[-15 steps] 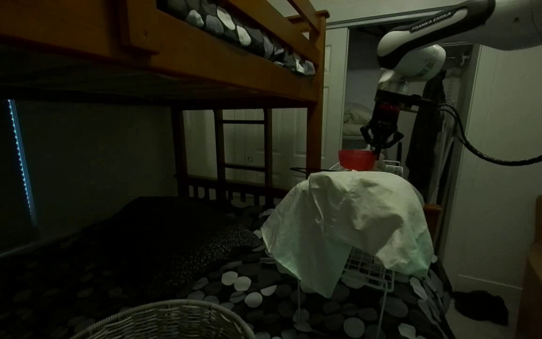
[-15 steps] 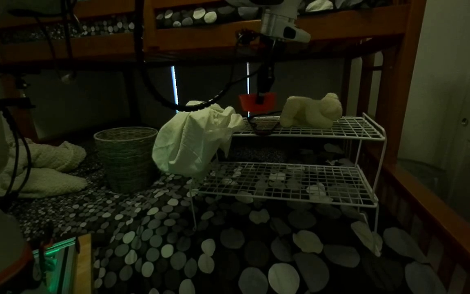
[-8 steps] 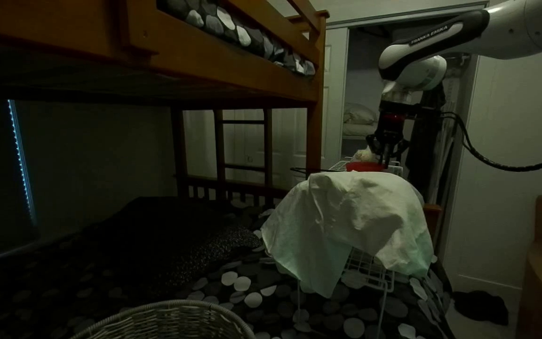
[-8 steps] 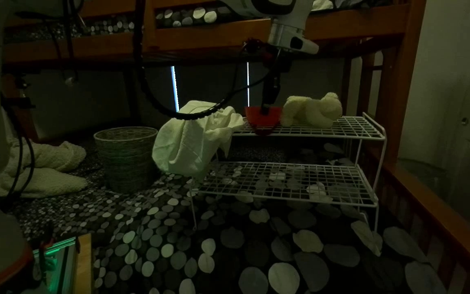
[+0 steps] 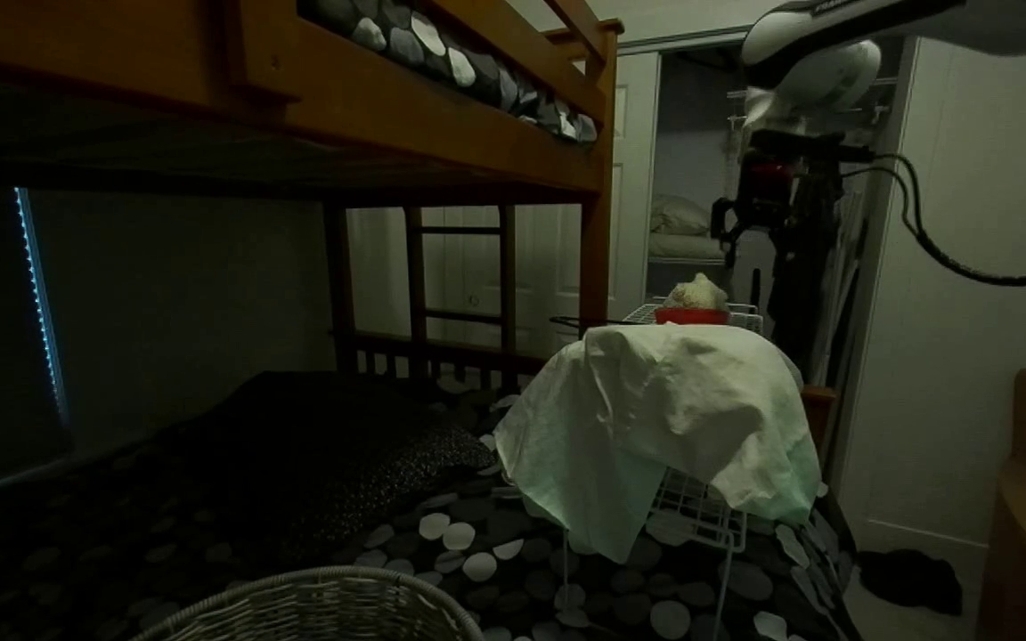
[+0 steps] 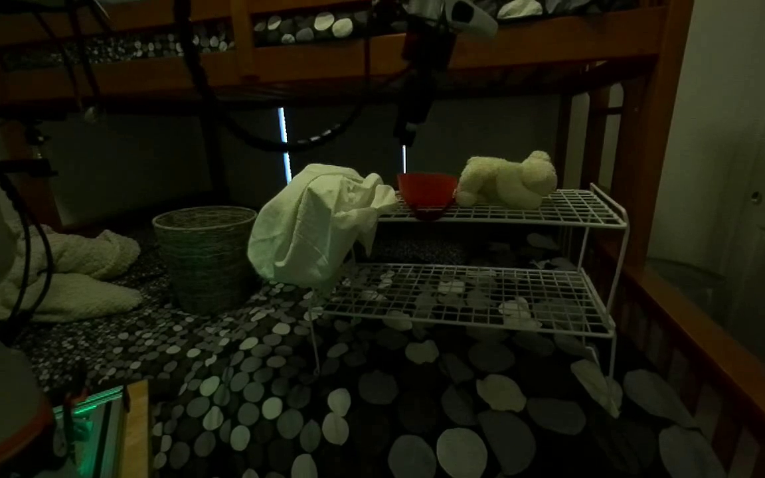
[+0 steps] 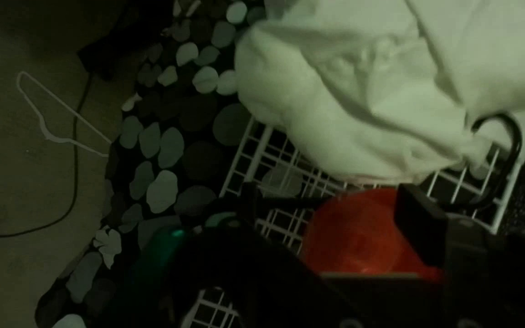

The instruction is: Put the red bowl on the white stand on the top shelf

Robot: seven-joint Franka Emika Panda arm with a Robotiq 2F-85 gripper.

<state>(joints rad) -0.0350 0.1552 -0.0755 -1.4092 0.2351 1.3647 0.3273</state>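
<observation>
The red bowl (image 6: 427, 191) rests upright on the top shelf of the white stand (image 6: 575, 207), between the white cloth and a cream stuffed animal. Only its upper part (image 5: 691, 316) shows above the cloth in an exterior view. My gripper (image 6: 407, 136) hangs above the bowl, apart from it. In the wrist view the gripper (image 7: 333, 209) has its dark fingers spread wide. The bowl (image 7: 358, 232) appears below the gap, partly covered by the right finger, and nothing is held.
White cloth (image 5: 664, 409) drapes one end of the stand. The cream stuffed animal (image 6: 509, 182) sits close beside the bowl. A black hooked object (image 7: 513, 141) lies on the shelf by the cloth. The upper bunk's wooden rail (image 6: 329, 63) is near the arm. A wicker basket (image 6: 206, 259) stands on the bed.
The bowl came down onto the top shelf while gripped. My gripper then opened, let it go and rose clear, leaving the bowl standing there.
</observation>
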